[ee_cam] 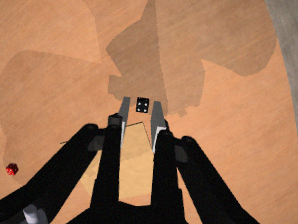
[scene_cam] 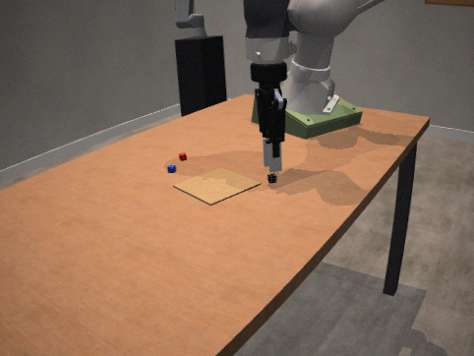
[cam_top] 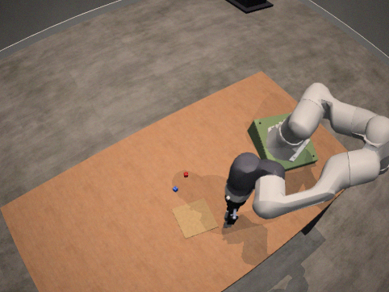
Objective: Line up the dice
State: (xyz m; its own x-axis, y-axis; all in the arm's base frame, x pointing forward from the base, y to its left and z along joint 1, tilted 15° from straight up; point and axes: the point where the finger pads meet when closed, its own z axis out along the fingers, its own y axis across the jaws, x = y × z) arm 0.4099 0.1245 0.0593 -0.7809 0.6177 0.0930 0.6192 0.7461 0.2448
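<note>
A small black die (scene_cam: 271, 178) lies on the table just off the mat's right edge; it also shows in the wrist view (ee_cam: 143, 104). My gripper (scene_cam: 272, 164) hangs straight above it, pointing down, fingertips a little above the die. The fingers stand narrowly apart with nothing between them (ee_cam: 141, 115). The tan square mat (cam_top: 195, 218) (scene_cam: 216, 185) lies flat on the table. A red die (cam_top: 186, 174) and a blue die (cam_top: 175, 189) lie on the bare table beyond the mat's far left side, apart from each other. The red die shows at the wrist view's left edge (ee_cam: 11, 169).
The arm's green base plate (cam_top: 282, 141) is at the table's far right side. A black stand (scene_cam: 201, 74) rises behind the table. The table's right edge (scene_cam: 344, 231) runs well away from the black die.
</note>
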